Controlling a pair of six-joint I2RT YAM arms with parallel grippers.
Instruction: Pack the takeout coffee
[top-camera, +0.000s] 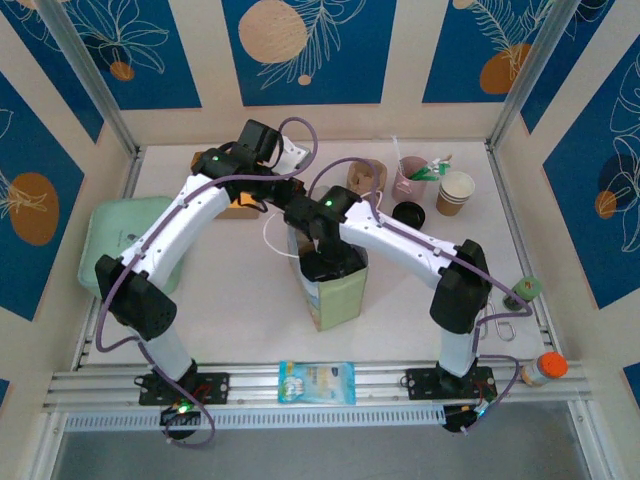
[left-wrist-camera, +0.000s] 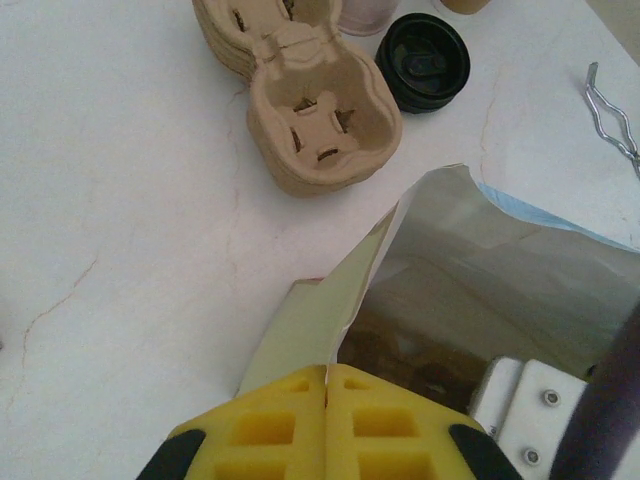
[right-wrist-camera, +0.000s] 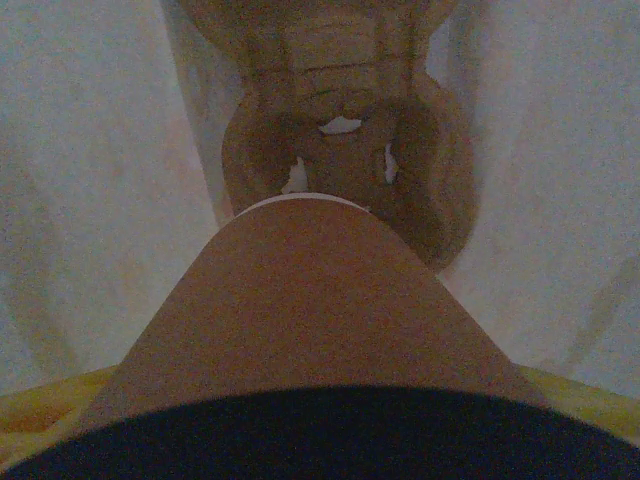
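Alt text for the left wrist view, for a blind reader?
The left hand, shut, pinches the rim of a foil-lined paper bag, holding it open. Behind it on the white table lie a stack of pulp cup carriers, a black lid and a wire clip.

The cup (right-wrist-camera: 320, 310) is brown with a black lid (right-wrist-camera: 320, 440), the bag (top-camera: 340, 295) pale green, the left pincer (left-wrist-camera: 326, 372) yellow.

White table (top-camera: 230, 285) with bag (top-camera: 340, 295), carriers (left-wrist-camera: 300, 100), black lid (left-wrist-camera: 423, 60)
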